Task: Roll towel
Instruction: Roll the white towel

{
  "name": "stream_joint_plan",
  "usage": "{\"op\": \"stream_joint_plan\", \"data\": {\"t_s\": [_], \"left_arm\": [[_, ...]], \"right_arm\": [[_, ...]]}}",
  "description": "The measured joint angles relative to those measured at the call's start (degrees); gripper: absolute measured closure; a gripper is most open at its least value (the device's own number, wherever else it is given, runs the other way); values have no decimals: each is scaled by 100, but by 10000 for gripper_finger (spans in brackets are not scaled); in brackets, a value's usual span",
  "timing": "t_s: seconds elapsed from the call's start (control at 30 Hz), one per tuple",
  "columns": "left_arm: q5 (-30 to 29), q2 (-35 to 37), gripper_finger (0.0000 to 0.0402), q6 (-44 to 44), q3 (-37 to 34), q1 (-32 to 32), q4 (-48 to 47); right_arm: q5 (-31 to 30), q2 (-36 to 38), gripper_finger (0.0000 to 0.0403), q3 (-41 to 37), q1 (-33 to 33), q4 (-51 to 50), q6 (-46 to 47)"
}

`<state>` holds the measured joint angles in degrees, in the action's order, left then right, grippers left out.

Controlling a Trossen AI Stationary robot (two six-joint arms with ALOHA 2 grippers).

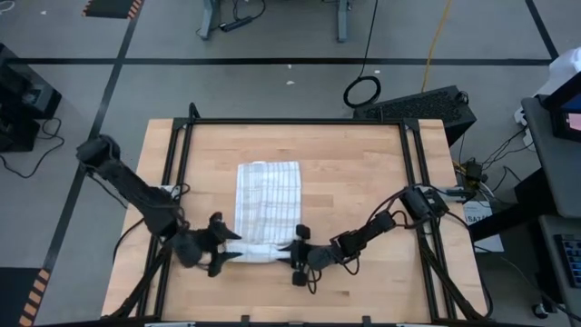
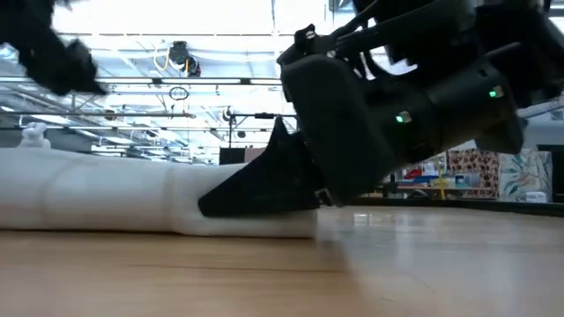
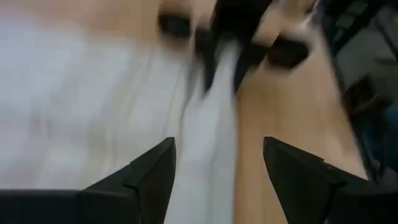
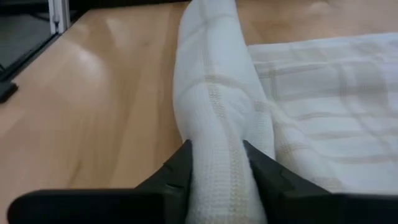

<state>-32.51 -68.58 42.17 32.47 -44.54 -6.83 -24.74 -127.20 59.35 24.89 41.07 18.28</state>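
Right gripper (image 4: pixel 217 163) pinches towel (image 1: pixel 268 200) roll's end w/ left gripper (image 3: pixel 217 163) spread at other end; turn both evenly, keep roll tight.

The white thin cloth towel with a grid of fine dark grey check lines (image 1: pixel 267 204) lies at the middle of the high view; close up in the right wrist view the lines look pale beige-grey on the white weave. It rests on the light honey-brown wooden tabletop (image 1: pixel 354 191), framed by black metal rails (image 1: pixel 290 121). Both arms are black: the left gripper (image 1: pixel 229 248) at lower left of centre, the right gripper (image 1: pixel 293 254) at lower centre. Small green lights (image 2: pixel 402 117) glow on the black gripper body in the low view.
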Motion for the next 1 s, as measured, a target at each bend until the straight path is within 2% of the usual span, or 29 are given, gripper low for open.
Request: {"op": "stream_joint_plan", "data": {"t_s": [0.07, 0.13, 0.23, 0.33, 0.6, 0.8, 1.0], "left_arm": [[-666, -18, 157, -595, 3, -328, 426], [-1041, -154, 157, -1150, 9, -599, 642], [-1430, -532, 157, -1430, 9, -844, 661], [-1504, -1037, 157, -1469, 9, -923, 664], [-1446, -2198, 157, -1099, 9, -924, 676], [-1347, -2590, 157, -784, 17, -909, 605], [-1350, -2656, 157, -292, 26, -892, 380]], "right_arm": [[184, -4, 317, -4, -105, 66, 109], [522, -7, 317, -4, -249, 114, 329], [1180, -4, 317, -4, -490, 121, 843], [1709, 7, 318, 0, -693, 124, 1168], [2376, 13, 318, -2, -960, 118, 1492], [2449, 13, 318, -2, -1000, 116, 1735], [2501, 17, 318, -4, -1000, 117, 1802]]}}
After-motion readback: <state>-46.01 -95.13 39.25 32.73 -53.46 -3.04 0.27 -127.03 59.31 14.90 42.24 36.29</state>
